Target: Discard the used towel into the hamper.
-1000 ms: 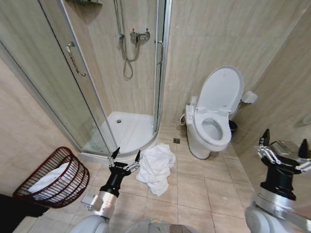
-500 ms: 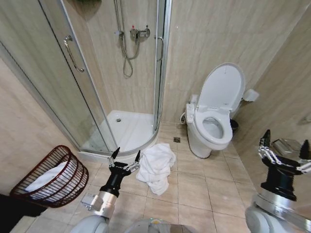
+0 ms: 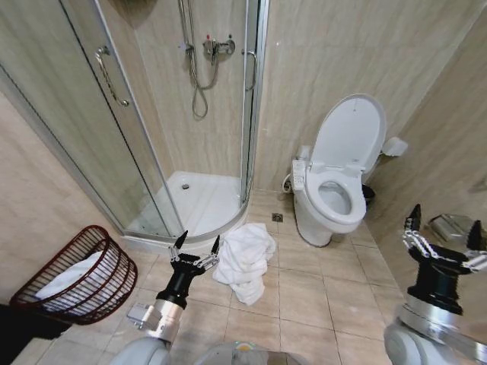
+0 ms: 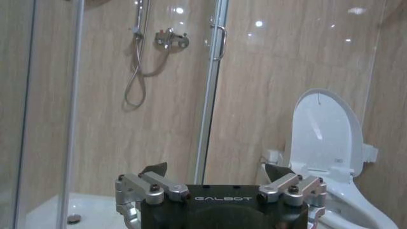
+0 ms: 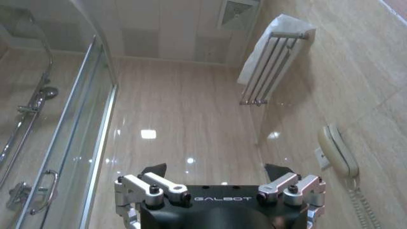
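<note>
Towel [image 3: 245,260] crumpled on floor tiles, centre frame; hamper [image 3: 74,275] lower left, wholly in view.
Left hand [image 3: 196,249] wide, just beside towel; right hand [image 3: 442,236] wide, lower right.

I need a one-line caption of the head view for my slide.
White crumpled towel on the tiled floor beside the open left gripper; dark red-brown wire hamper farther left.

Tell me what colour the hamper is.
Dark red-brown wire hamper, with white cloth inside; clearest in the head view.
</note>
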Robot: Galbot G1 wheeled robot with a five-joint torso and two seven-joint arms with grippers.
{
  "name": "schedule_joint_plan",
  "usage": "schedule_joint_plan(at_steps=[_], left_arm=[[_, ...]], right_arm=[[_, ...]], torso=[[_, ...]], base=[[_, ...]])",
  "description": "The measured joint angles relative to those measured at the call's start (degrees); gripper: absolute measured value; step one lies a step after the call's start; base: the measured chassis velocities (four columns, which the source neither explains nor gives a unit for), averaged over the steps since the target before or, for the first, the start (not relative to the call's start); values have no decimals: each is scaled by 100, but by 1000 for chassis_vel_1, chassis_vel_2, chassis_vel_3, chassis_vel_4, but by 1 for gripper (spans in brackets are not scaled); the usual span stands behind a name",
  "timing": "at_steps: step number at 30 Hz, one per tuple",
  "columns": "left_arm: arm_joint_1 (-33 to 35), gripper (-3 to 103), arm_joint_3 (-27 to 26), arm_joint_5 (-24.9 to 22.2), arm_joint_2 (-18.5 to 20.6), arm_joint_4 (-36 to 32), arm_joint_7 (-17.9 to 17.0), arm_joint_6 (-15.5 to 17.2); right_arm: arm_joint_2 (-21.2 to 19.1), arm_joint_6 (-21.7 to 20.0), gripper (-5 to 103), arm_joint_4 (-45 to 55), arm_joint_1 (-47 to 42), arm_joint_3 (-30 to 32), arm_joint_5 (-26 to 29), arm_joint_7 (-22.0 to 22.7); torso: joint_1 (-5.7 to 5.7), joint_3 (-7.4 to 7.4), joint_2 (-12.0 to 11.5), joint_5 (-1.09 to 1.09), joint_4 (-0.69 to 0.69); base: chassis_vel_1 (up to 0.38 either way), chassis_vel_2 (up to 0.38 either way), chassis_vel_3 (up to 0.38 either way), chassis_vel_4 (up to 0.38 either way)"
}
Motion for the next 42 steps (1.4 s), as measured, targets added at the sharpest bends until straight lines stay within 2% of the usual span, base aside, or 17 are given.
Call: schedule_joint_plan(at_steps=[42], left_arm=[[0,100,0,0,0,0,0,0]], right_arm=[[6,95,100,-141,-29,14,24,-13]], torso=[[-385,-605,-989,0,0]], base=[[0,0,0,0]])
